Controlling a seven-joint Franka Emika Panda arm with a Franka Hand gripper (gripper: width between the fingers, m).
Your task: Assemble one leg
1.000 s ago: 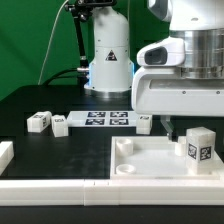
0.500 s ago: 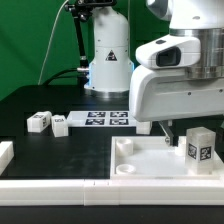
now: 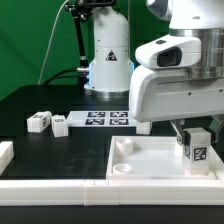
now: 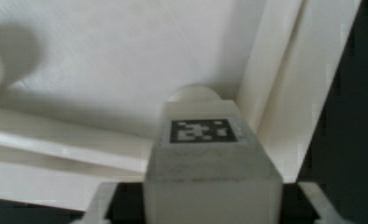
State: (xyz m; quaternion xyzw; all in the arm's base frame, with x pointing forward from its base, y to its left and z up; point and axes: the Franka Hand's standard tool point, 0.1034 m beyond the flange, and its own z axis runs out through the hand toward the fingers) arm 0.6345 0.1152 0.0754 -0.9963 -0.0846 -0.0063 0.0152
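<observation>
The leg [image 3: 197, 146] is a small white block with a black-and-white tag. It stands upright on the large white panel [image 3: 140, 166] at the exterior view's right. My gripper [image 3: 188, 131] is half open and closing around the leg's top. In the wrist view the leg [image 4: 202, 155] stands between my two fingers [image 4: 113, 200], with a dark pad against each side, so both pads touch it. The panel's raised rim [image 4: 302, 70] runs beside the leg.
Two more small white blocks [image 3: 38, 121] [image 3: 60, 124] lie left of the marker board [image 3: 105, 119], and another [image 3: 143, 124] lies at its right end. A white part [image 3: 5, 154] sits at the far left. The arm's base [image 3: 107, 60] stands behind.
My gripper has turned and partly closed around the leg's top. The leg has turned and shifted a little to the left.
</observation>
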